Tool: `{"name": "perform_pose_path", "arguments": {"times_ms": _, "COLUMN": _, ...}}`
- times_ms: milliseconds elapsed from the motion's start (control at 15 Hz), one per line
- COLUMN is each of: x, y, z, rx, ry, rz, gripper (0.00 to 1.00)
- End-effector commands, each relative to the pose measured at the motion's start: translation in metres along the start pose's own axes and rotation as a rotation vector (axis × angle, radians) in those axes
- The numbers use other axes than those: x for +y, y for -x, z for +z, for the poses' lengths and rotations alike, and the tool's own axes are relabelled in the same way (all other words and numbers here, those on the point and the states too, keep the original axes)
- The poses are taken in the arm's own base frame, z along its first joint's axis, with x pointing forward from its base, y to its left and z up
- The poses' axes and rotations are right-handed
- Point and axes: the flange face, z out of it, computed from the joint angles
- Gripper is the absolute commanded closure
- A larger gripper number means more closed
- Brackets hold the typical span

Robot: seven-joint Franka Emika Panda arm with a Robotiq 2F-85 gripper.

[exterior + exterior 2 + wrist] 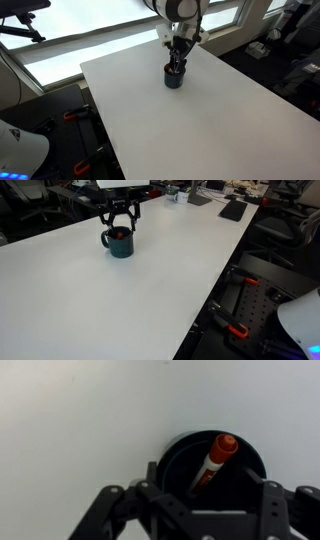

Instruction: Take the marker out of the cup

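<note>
The dark round cup [174,78] stands on the white table [200,120] near its far edge; it also shows in an exterior view [120,246] and in the wrist view [175,460]. The marker [213,460], with a red cap and a white and red body, leans inside the cup. My gripper [177,62] hangs directly over the cup with its fingers open. In the wrist view one finger is over the cup's opening and the other outside its rim, and they do not touch the marker.
Windows run behind the table's far edge [100,40]. Office chairs and desks with keyboards [232,210] stand beyond the table. Red-handled clamps [235,330] sit at the table's side.
</note>
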Motion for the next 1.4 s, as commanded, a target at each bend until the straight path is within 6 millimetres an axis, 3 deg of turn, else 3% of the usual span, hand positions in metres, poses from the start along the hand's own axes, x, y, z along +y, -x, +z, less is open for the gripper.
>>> {"name": "perform_pose_path", "arguments": {"times_ms": 0, "x": -0.001, "y": 0.007, "z": -0.004, "rx": -0.004, "ry": -0.009, "rz": 0.026, "gripper": 0.34}}
{"name": "perform_pose_path", "arguments": {"times_ms": 67, "x": -0.001, "y": 0.007, "z": -0.004, "rx": -0.006, "ry": -0.008, "rz": 0.024, "gripper": 0.43}}
{"name": "perform_pose_path", "arguments": {"times_ms": 200, "x": -0.001, "y": 0.007, "z": -0.005, "rx": -0.006, "ry": -0.007, "rz": 0.024, "gripper": 0.48}}
{"name": "perform_pose_path", "arguments": {"times_ms": 267, "x": -0.001, "y": 0.006, "z": -0.006, "rx": -0.006, "ry": -0.006, "rz": 0.023, "gripper": 0.55}}
{"name": "perform_pose_path", "arguments": {"times_ms": 533, "x": -0.003, "y": 0.007, "z": -0.005, "rx": -0.011, "ry": -0.004, "rz": 0.02, "gripper": 0.42}}
{"name": "perform_pose_path", "arguments": {"times_ms": 800, "x": -0.004, "y": 0.008, "z": -0.005, "rx": -0.015, "ry": 0.002, "rz": 0.015, "gripper": 0.36}}
{"name": "perform_pose_path", "arguments": {"times_ms": 1333, "x": -0.011, "y": 0.007, "z": -0.015, "rx": -0.055, "ry": 0.022, "rz": -0.017, "gripper": 0.32}}
